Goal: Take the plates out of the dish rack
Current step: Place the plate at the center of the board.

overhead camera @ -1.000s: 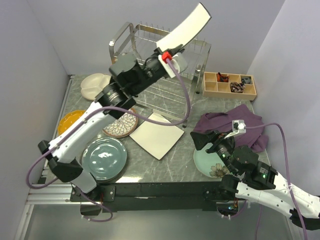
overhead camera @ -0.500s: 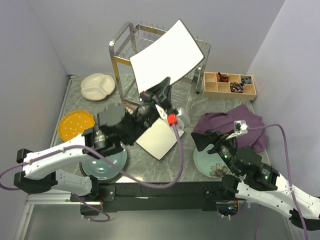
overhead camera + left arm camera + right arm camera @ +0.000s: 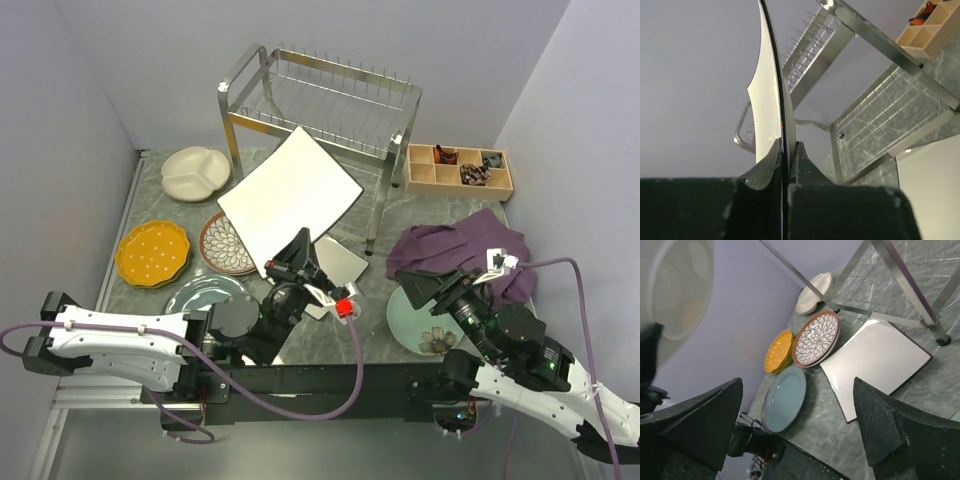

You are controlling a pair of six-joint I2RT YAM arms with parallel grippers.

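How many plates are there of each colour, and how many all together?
White square plates: 2
Cream divided plate: 1
Orange dotted plates: 2
Brown petal plates: 2
Grey-blue plate: 1
Pale green plate: 1
Total: 9

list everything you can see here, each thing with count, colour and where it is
dish rack: 1, silver wire, back centre of the table
held square plate: 1, white, tilted up in front of the rack
flat square plate: 1, white, lying on the table, partly hidden by the held one
divided plate: 1, cream, back left
dotted plates: 2, orange-yellow, left edge
petal plates: 2, brown and white, right of the dotted plates
round plate: 1, grey-blue, front left
flower plate: 1, pale green, front right
cloth: 1, purple, right side
compartment tray: 1, pale wood, back right, beside the rack
left claw: 1, black, shut on the held square plate's edge
right claw: 1, black, open, over the flower plate
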